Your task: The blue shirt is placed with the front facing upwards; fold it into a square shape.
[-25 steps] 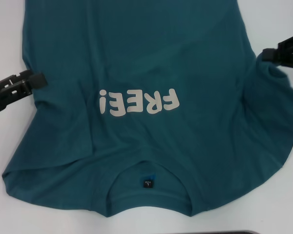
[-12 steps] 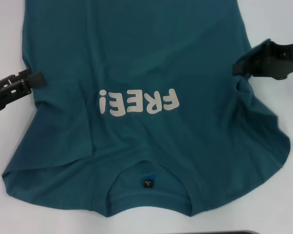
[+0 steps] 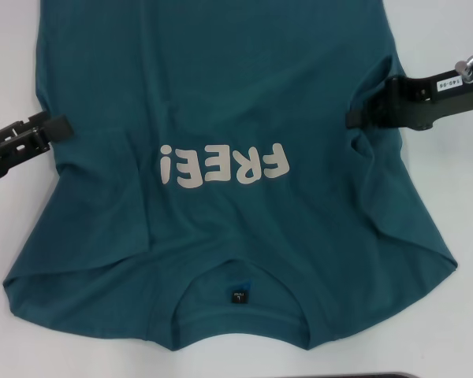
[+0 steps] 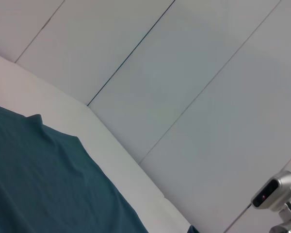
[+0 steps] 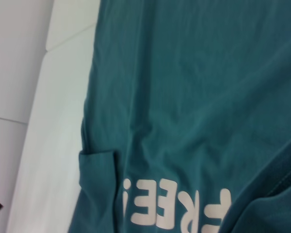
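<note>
The blue shirt (image 3: 221,94) lies front up on the white table (image 3: 8,63), covering most of it. Its cream lettering (image 3: 225,165) reads upside down, and the collar with its small dark neck label (image 3: 238,295) is nearest me. My right gripper (image 3: 355,118) is shut on the shirt's right sleeve, holding it lifted and drawn in over the body. My left gripper (image 3: 63,126) hovers at the shirt's left edge, where the left sleeve lies folded inward. The right wrist view shows the shirt (image 5: 194,97) and lettering (image 5: 174,208); the left wrist view shows only a shirt edge (image 4: 39,184).
Bare white table shows on both sides of the shirt and along the near edge. A dark strip (image 3: 363,376) sits at the front edge. In the left wrist view, a small silver camera (image 4: 274,191) is mounted on my right arm, in front of a panelled wall.
My right gripper has moved left from the shirt's right edge, dragging the right sleeve inward over the body. The shirt's right outline has narrowed. The left arm has stayed still.
</note>
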Robot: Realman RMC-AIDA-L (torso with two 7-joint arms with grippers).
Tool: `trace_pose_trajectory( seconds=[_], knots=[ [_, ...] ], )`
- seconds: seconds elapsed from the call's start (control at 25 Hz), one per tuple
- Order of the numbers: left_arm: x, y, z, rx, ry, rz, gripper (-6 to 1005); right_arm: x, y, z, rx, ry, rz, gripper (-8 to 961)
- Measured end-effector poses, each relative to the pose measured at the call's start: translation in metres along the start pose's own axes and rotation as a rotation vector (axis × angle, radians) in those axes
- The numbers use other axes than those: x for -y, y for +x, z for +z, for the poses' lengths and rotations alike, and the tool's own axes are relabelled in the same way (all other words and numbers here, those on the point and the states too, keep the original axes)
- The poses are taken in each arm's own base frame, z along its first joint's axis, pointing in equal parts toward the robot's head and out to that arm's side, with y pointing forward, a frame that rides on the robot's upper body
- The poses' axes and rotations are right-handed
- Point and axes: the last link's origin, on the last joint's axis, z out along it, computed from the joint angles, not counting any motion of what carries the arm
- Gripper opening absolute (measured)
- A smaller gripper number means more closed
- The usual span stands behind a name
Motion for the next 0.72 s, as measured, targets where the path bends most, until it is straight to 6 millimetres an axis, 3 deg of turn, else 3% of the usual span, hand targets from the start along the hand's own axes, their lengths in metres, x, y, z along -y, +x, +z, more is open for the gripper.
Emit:
trace_pose_trajectory(
  seconds=[0.2, 0.52, 0.72],
  knots=[
    [0.0, 0.0, 0.0, -0.002, 0.001, 0.0, 857, 0.006, 0.002, 0.008, -0.011, 0.031, 0.005, 168],
    [0.0, 0.001, 0.0, -0.003, 0.001, 0.0, 856, 0.007, -0.002, 0.004, 0.02, 0.029, -0.025, 183],
    [-0.001, 0.001, 0.001, -0.002, -0.008, -0.003, 856, 0.001, -0.003, -0.01, 0.101, -0.093, -0.161, 425]
  ],
)
